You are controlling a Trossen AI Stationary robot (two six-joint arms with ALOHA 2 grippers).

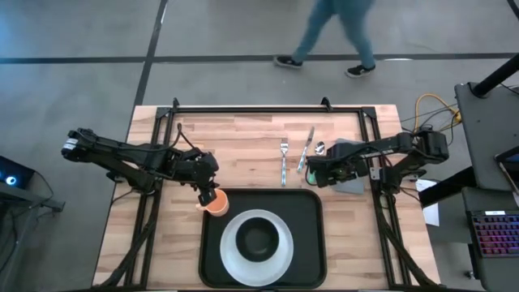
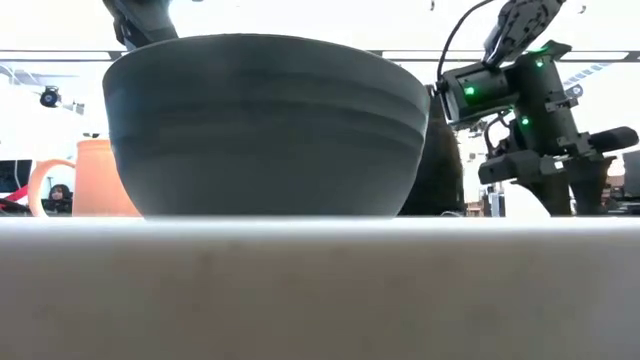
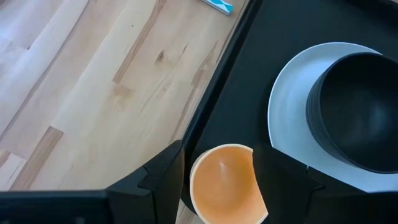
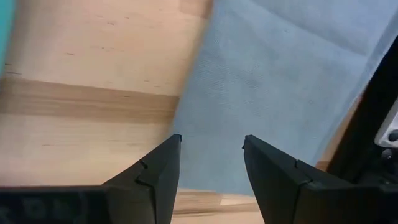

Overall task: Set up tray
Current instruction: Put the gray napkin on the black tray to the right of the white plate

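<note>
Wooden table (image 1: 243, 134) holds the tray (image 1: 308, 243), long side running left to right. Left gripper (image 3: 217, 171) is above an orange cup (image 3: 225, 183) right at the tray's far left corner. Right gripper (image 4: 211, 149), fingers apart, hangs over a grey napkin (image 4: 280, 81).

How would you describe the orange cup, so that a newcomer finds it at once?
Look at the black tray near the table's front edge, which carries a white plate with a dark bowl. At the tray's far left corner, below the left gripper's fingers, sits the orange cup, the only orange thing there.
</note>
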